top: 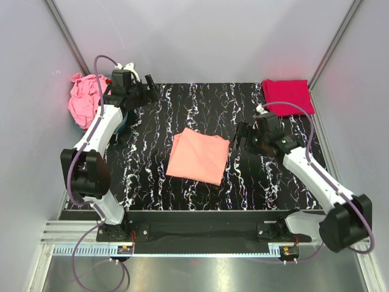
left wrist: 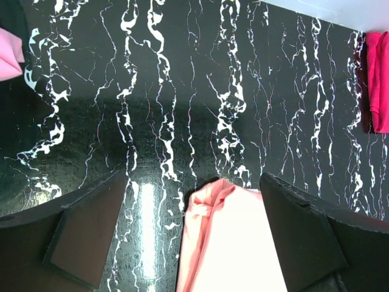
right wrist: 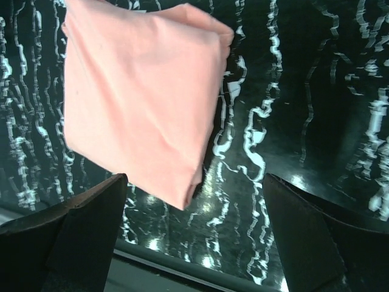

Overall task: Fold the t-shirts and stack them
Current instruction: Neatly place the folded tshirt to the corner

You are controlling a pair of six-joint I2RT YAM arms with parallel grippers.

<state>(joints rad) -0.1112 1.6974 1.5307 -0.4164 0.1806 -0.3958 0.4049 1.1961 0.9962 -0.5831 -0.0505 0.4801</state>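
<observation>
salmon shirt folded at centre, likely next for stack begun by crimson shirt in far right corner. left gripper, right gripper gaping, empty, off cloth.

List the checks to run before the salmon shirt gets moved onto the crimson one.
1. Left gripper open and empty: ok.
2. Right gripper open and empty: ok.
3. Salmon shirt folded, lying on the table: ok.
4. Crimson shirt folded at the far right corner, nothing on it: ok.
5. Pink shirts at the far left folded: not ok, a crumpled heap.
6. Salmon shirt's hidden layers tidy: cannot tell.
</observation>
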